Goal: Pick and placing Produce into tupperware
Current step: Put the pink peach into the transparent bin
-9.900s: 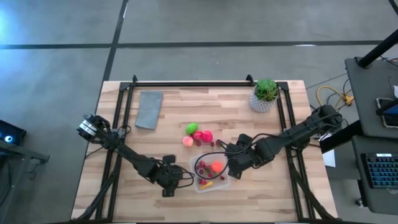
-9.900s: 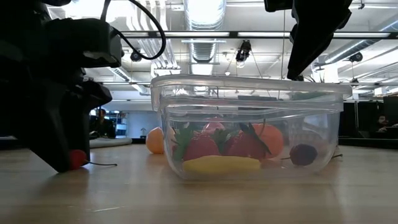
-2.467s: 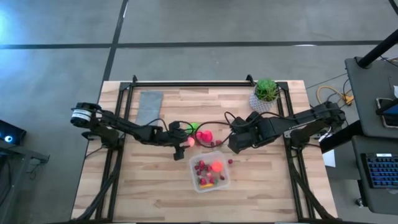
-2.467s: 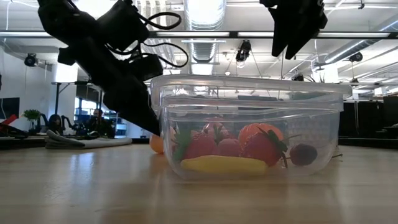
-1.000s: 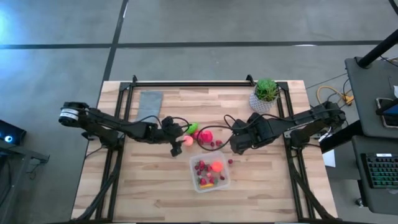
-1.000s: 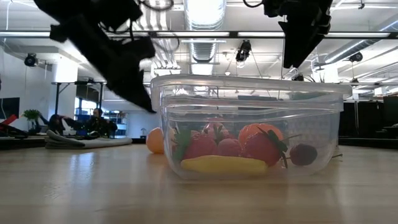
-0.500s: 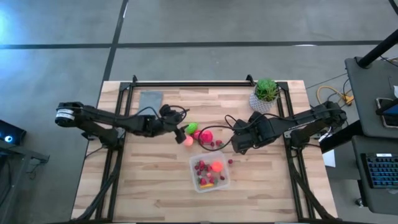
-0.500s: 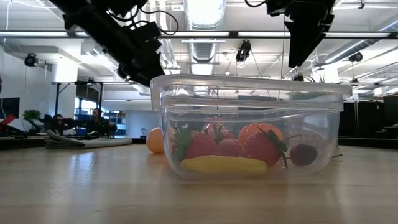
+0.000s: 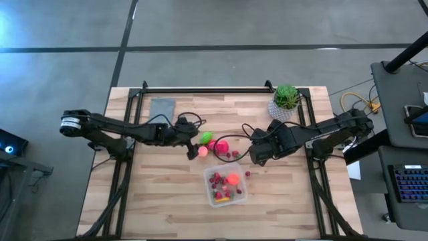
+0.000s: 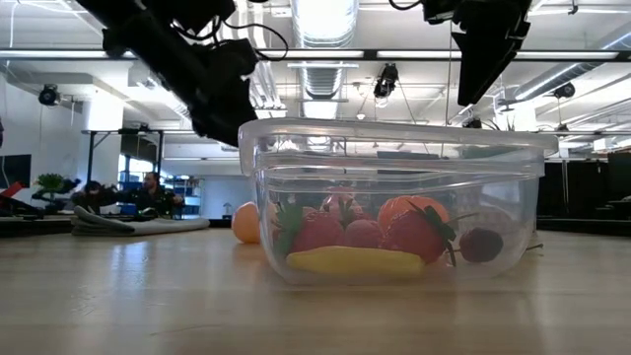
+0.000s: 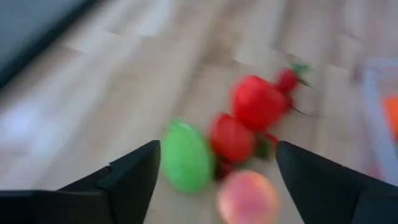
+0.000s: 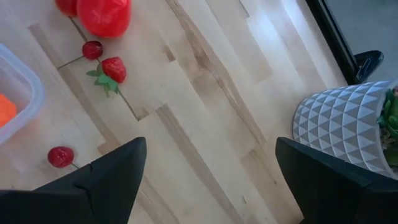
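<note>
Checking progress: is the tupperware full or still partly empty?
Partly filled. The tupperware holds produce only along its bottom; more pieces lie outside on the table.

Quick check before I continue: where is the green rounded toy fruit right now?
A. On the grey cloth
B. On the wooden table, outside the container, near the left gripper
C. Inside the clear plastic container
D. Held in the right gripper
B. The green rounded toy fruit lies on the wooden table just ahead of the left gripper, up and left of the clear plastic container.
</note>
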`<control>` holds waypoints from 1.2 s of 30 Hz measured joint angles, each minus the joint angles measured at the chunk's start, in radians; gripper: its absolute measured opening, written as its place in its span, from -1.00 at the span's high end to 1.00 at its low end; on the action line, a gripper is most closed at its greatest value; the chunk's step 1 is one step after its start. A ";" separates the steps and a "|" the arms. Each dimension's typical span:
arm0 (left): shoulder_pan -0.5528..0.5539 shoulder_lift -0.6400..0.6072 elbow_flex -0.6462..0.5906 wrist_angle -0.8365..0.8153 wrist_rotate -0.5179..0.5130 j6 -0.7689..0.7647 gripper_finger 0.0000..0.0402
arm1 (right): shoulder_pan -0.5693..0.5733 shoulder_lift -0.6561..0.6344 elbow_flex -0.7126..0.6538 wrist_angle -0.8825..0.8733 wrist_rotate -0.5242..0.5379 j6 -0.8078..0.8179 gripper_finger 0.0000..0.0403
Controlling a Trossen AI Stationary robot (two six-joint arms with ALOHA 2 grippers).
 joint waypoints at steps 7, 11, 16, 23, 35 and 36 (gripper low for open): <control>-0.013 0.068 -0.023 -0.024 0.103 0.006 -0.28 | 0.000 0.000 0.000 -0.002 0.001 0.000 -0.74; -0.021 0.097 -0.023 -0.020 0.131 0.005 -0.27 | 0.000 0.000 0.000 -0.011 0.002 0.002 -0.74; -0.039 0.116 -0.017 -0.015 0.156 0.005 -0.27 | 0.000 0.000 0.000 -0.025 0.002 0.001 -0.74; -0.044 0.169 -0.018 -0.013 0.136 0.005 -0.27 | 0.000 0.000 -0.007 -0.025 0.003 0.001 -0.74; -0.044 0.218 -0.013 0.036 0.117 0.002 -0.27 | 0.000 0.000 -0.010 -0.027 0.003 0.001 -0.74; -0.044 0.219 -0.011 0.037 0.117 0.001 -0.27 | 0.000 0.000 -0.011 -0.027 0.003 0.001 -0.74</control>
